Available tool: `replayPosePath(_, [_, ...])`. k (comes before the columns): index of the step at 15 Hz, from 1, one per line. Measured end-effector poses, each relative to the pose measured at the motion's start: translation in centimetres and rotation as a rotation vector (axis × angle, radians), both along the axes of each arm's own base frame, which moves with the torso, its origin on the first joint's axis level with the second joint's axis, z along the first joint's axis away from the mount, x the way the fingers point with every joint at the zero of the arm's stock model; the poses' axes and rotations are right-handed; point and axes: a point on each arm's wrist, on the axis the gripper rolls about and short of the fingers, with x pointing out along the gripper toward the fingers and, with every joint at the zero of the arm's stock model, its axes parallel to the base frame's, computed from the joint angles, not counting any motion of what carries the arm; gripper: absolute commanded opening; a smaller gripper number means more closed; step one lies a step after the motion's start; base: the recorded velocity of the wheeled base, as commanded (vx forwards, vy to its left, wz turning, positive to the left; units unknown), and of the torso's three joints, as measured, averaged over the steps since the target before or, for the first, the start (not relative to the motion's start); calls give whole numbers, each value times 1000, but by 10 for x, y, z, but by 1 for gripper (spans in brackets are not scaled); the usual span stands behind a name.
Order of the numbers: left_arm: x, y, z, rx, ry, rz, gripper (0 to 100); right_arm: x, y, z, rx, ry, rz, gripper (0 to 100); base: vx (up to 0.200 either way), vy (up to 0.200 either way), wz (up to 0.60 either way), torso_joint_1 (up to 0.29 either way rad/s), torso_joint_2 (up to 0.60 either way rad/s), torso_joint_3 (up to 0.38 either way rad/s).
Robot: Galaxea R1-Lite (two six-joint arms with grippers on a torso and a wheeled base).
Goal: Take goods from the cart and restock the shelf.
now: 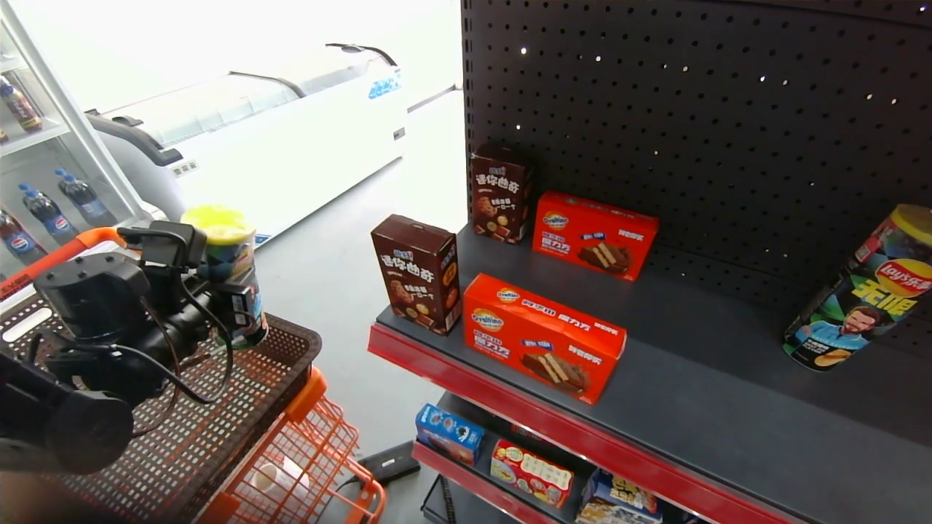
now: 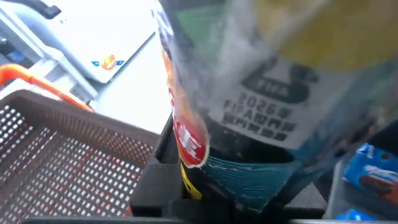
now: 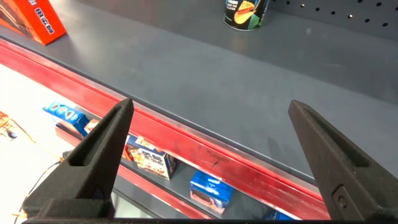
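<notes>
My left gripper (image 1: 229,291) is shut on a tall chip can (image 1: 231,273) with a yellow lid, held upright above the brown basket of the orange cart (image 1: 291,349). In the left wrist view the can (image 2: 249,106) looms close, with the cart basket (image 2: 56,155) below it. A second chip can (image 1: 863,291) stands at the right of the dark shelf (image 1: 728,393), leaning against the pegboard. My right gripper (image 3: 217,162) is open over the shelf's red front edge (image 3: 186,134), and the same can (image 3: 246,12) stands farther back.
Two brown cookie boxes (image 1: 419,273) and two orange wafer boxes (image 1: 542,335) occupy the shelf's left part. Bare shelf lies between the orange boxes and the right-hand can. Lower shelves hold small boxes (image 1: 451,433). A white freezer (image 1: 291,131) stands behind the cart.
</notes>
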Motion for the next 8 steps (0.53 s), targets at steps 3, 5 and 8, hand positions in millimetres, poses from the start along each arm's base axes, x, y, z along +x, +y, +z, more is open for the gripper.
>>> replayPosePath(3, [-8,-9,30,-8,-19,-56,0,0,0,0,0,0,0,100,0,0,0,0,0,0])
replayPosePath(5, [-15,-9,45,-13,-12,-61,0,0,0,0,1,0,0,100,0,0,0,0,0,0])
replayPosePath(8, [-40,-28,63,-31,68,-137,0,0,0,0,0,0,0,100,0,0,0,0,0,0])
